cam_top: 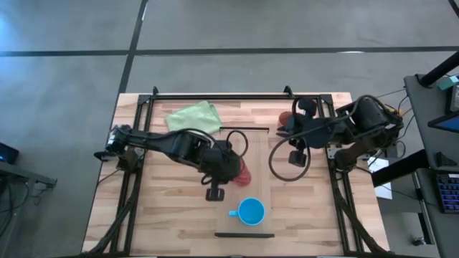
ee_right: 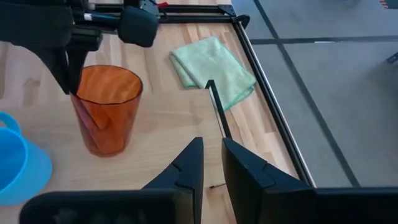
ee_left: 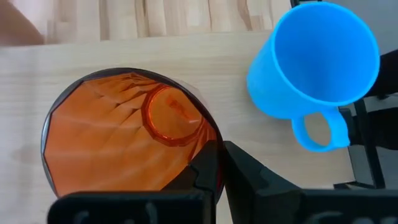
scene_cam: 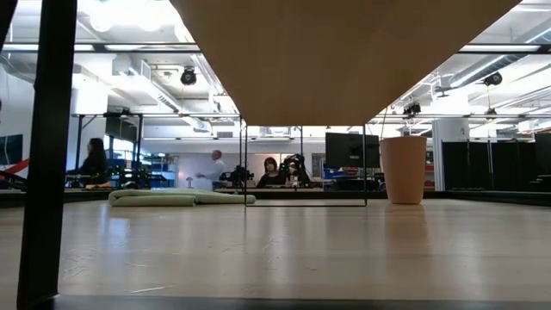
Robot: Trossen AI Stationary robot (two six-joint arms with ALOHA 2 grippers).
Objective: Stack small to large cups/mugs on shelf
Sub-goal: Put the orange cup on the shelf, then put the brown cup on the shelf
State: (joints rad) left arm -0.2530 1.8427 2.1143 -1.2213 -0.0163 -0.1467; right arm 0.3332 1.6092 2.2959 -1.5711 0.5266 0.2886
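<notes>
A slatted light-wood bench [cam_top: 165,215] inside a black frame is seen from above, with two dark robot arms reaching in from either side. At the far left part of the bench lies a folded pale green cloth [cam_top: 193,115], flat and well apart from the cups. The left gripper [cam_top: 233,168] sits near the middle of the bench, at the left edge of a long pale smooth wooden shelf board [cam_top: 251,158] that runs from back to front. Its jaws are closed on the rim of a translucent red-orange faceted cup [cam_top: 244,172], one finger inside the wall and one outside; the left wrist view looks straight down into this cup [ee_left: 130,137], which stands upright on the pale board. Just in front of it on the same board stands a bright blue plastic mug with a loop handle [cam_top: 250,211], upright, its handle pointing left, near the red cup but not touching it. A dark strip marks the board's front end. To the right, the right gripper [cam_top: 297,158] hangs over the bench beside the board's right edge, its jaws nearly closed with only a narrow gap and holding nothing. Behind it, near the back right, an orange-terracotta handleless cup [scene_cam: 403,169] stands upright on the bench.
</notes>
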